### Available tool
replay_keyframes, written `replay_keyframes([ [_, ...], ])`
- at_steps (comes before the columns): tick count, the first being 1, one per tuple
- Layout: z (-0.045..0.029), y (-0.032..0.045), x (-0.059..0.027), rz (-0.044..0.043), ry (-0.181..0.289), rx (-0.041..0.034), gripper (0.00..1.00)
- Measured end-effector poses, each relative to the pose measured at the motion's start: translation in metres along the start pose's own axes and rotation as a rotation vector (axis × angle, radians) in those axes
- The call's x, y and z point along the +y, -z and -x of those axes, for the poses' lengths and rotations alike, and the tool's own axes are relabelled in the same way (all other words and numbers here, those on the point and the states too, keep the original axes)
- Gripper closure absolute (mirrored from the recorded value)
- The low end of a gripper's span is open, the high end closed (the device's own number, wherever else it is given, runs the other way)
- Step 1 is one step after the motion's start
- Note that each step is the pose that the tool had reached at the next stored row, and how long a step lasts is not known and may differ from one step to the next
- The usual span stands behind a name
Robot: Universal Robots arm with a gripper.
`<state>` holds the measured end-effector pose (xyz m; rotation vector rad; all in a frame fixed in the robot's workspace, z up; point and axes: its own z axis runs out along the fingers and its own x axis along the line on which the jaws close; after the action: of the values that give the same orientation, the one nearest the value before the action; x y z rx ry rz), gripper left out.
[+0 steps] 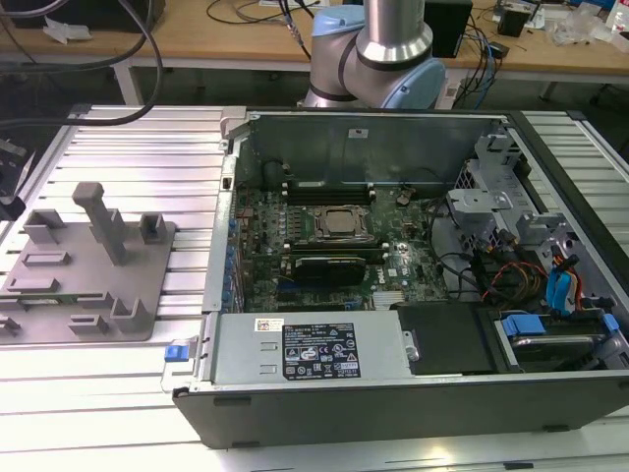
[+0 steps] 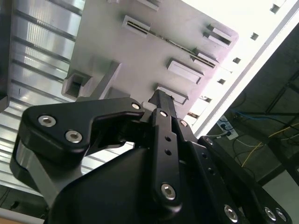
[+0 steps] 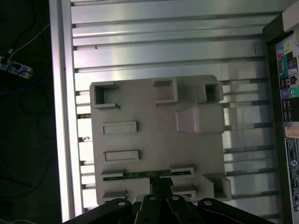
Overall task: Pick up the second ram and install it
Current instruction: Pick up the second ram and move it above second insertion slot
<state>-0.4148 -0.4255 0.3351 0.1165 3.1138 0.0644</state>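
Second ram (image 3: 147,174): stands on edge in a slot of the grey fixture plate (image 3: 149,140), as seen in the first wrist view. Judged light, stiff and fragile; best taken mid-length across its flat faces. Gripper (image 3: 161,186) hangs over it, jaws closed on nothing. Raised holder blocks (image 3: 182,171) crowd its ends. Open computer case (image 1: 393,383) stands well apart on the table (image 3: 163,46).

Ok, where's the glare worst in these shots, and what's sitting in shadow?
Exterior view: the slatted table blows out white along its near edge. Second wrist view: its edge washes out. First wrist view: sheen on the slats, the second ram lies dim in the grey fixture.
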Motion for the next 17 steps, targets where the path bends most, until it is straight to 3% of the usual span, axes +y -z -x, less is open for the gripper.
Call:
replay_keyframes([
  [6, 0.0000, -0.0002, 0.0000, 0.0009, 0.048, 0.0020, 0.92],
  [12, 0.0000, -0.0004, 0.0000, 0.0065, 0.321, 0.0135, 0.92],
  [17, 0.0000, -0.0005, 0.0000, 0.0060, 0.435, 0.0185, 0.92],
])
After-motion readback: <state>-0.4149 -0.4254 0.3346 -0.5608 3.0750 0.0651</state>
